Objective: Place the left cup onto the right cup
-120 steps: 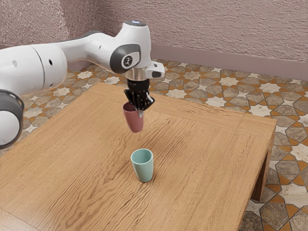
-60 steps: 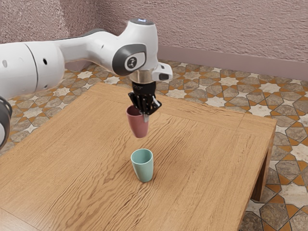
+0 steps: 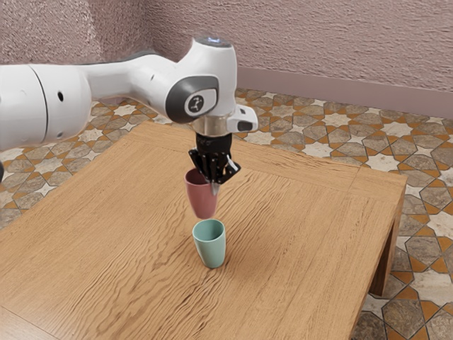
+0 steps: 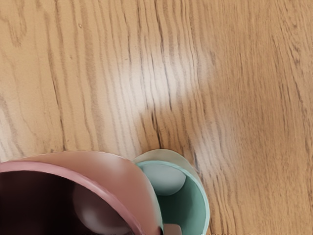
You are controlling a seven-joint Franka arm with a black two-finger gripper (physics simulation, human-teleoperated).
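at the gripper [image 3: 214,183]: pink cup [image 3: 200,195], pinched by its rim between the fingers, hanging above the wooden table [image 3: 318,234]
below the gripper: teal cup [image 3: 210,243], upright on the table, just under the pink cup's base

Wooden table [image 3: 304,234] directly beneath fingers [image 3: 211,167], wavy dark grain. Pale sheen patch [image 4: 161,83] on tabletop just ahead of fingers. Table leg [image 3: 384,265] well apart from fingers, toward exterior view's right. Patterned tile floor [image 3: 340,138] behind fingers, beyond table: star motifs, brown and cream. Textured pinkish wall [image 3: 318,35] farther back, mauve baseboard [image 3: 340,86] along its foot.
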